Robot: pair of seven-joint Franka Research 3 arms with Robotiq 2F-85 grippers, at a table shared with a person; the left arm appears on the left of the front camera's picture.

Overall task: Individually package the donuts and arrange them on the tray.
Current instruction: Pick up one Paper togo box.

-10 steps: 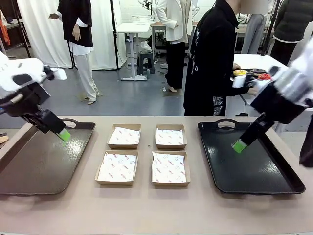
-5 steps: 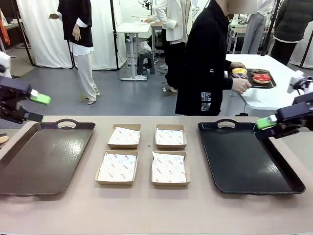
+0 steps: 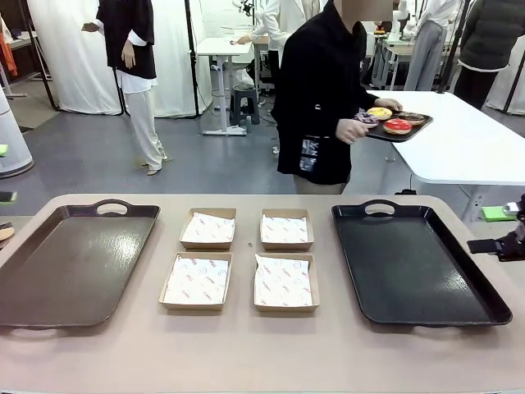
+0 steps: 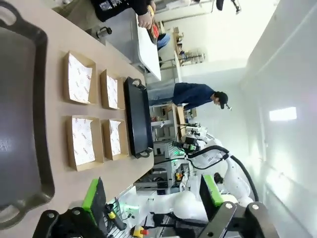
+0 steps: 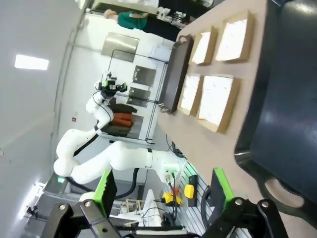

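Observation:
Behind the table a person holds a small dark tray (image 3: pixel 414 129) carrying the donuts: yellow (image 3: pixel 379 112), red (image 3: pixel 398 125), purple (image 3: pixel 367 120) and chocolate (image 3: pixel 413 117). My left gripper (image 3: pixel 4 174) sits at the far left edge of the front view, open and empty, left of the brown tray (image 3: pixel 74 263). My right gripper (image 3: pixel 496 230) hangs open and empty just right of the black tray (image 3: pixel 418 263). The left wrist view shows my left gripper (image 4: pixel 151 193) with its green pads wide apart. My right gripper (image 5: pixel 163 186) stands the same in the right wrist view.
Four paper-lined cardboard boxes (image 3: pixel 239 258) lie open in a two-by-two block between the two large trays. A white table (image 3: pixel 476 139) stands behind the person. Other people stand farther back in the room.
Both grippers have pulled outward from over the large trays to the table's side edges. The person has turned and brought the small tray of donuts leftward, nearer the table.

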